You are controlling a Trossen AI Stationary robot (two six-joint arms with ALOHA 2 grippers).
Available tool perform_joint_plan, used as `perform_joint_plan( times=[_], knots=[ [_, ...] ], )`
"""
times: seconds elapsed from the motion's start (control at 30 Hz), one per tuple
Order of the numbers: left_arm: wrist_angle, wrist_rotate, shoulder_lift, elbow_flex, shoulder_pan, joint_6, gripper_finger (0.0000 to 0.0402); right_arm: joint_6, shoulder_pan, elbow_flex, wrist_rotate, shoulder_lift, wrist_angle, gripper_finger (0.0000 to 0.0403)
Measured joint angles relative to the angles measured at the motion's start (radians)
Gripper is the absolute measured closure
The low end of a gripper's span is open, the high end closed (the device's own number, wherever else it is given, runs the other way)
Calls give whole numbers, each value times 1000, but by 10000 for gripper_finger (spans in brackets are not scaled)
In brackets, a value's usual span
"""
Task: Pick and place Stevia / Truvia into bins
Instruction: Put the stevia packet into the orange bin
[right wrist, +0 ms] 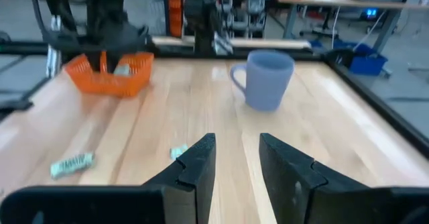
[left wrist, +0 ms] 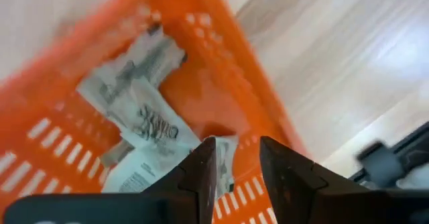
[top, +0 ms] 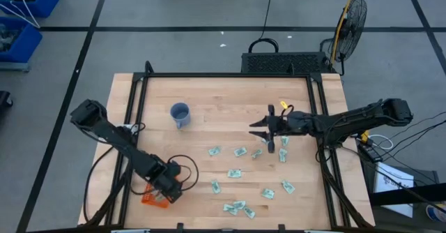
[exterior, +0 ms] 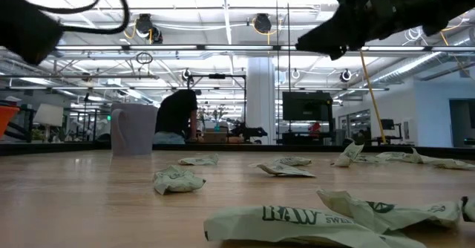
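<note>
basket (top: 152,199) at table's front-left, sachets (top: 240,172) scattered right, cup (top: 180,114) behind

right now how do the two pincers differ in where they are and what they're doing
The left pincer hangs over the orange basket at the table's near left corner, nothing between its fingers; the right pincer hovers above bare wood at mid-table with nothing between its fingers. The left points down into the basket, the right reaches level toward the blue cup. Both are open.
</note>
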State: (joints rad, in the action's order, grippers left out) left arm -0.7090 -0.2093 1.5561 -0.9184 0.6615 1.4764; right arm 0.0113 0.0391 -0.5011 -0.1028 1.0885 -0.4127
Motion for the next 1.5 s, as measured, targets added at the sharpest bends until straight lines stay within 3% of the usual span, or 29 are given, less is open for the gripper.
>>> perform_joint_plan(
  times=[0.17, 0.33, 0.47, 0.6, 0.73, 0.97, 1.17, 1.33, 1.5],
  knots=[
    [-1, 55, -105, -6, -35, -103, 284, -49, 0, 0, 1, -3, 123, 293],
    [-7, 263, -251, -8, -39, -237, 284, -51, 0, 0, -18, -14, 272, 293],
    [-5, 431, -346, -8, -38, -373, 284, -63, -1, -1, -139, -44, 386, 293],
    [0, 631, -398, -8, -38, -473, 284, -217, -1, -1, -189, -60, 586, 293],
    [3, 753, -411, -8, -39, -542, 284, -286, -1, -1, -189, -60, 751, 293],
    [3, 771, -410, -8, -39, -590, 284, -258, -1, -1, -215, -60, 876, 293],
    [4, 772, -410, -8, -39, -584, 284, -354, -1, 0, -215, -60, 996, 293],
    [4, 787, -410, -8, -39, -584, 284, -389, -1, 36, -237, -59, 968, 293],
    [4, 792, -410, -8, -40, -584, 284, -415, -21, 139, -242, -56, 823, 293]
  ],
)
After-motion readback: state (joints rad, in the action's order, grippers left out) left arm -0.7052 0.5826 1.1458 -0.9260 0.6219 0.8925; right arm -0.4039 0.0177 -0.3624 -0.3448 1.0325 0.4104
